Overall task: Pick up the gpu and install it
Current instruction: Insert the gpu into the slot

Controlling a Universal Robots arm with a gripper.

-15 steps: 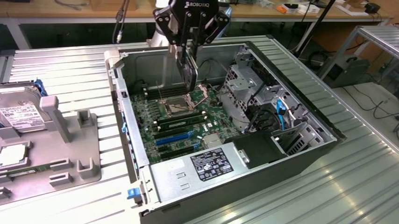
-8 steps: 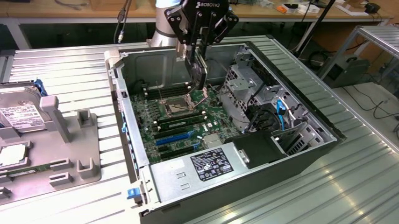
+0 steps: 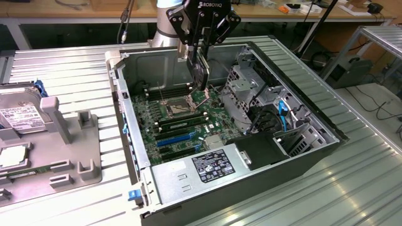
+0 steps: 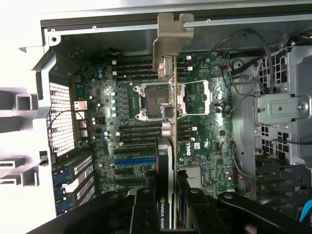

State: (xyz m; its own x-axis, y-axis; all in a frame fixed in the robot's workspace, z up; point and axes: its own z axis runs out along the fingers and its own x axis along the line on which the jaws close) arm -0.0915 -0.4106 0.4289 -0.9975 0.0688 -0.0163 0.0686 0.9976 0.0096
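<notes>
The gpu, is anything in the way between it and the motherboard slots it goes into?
Nothing visible does. The fingers hold the gpu on edge inside the open case, above the motherboard near the CPU socket. The blue expansion slots lie bare, with no cable or card across them.

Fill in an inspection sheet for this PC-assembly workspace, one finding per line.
Surface: ribbed metal table carrying an open computer case.
Job's things: gpu held on edge above the motherboard, not yet seated.
Clutter: hard drive on a grey fixture tray, on the exterior view's left.
Grippers: gripper shut on the gpu's upper edge.
Cables: blue cable inside the case.
Surroundings: wooden workbench behind the table.
</notes>
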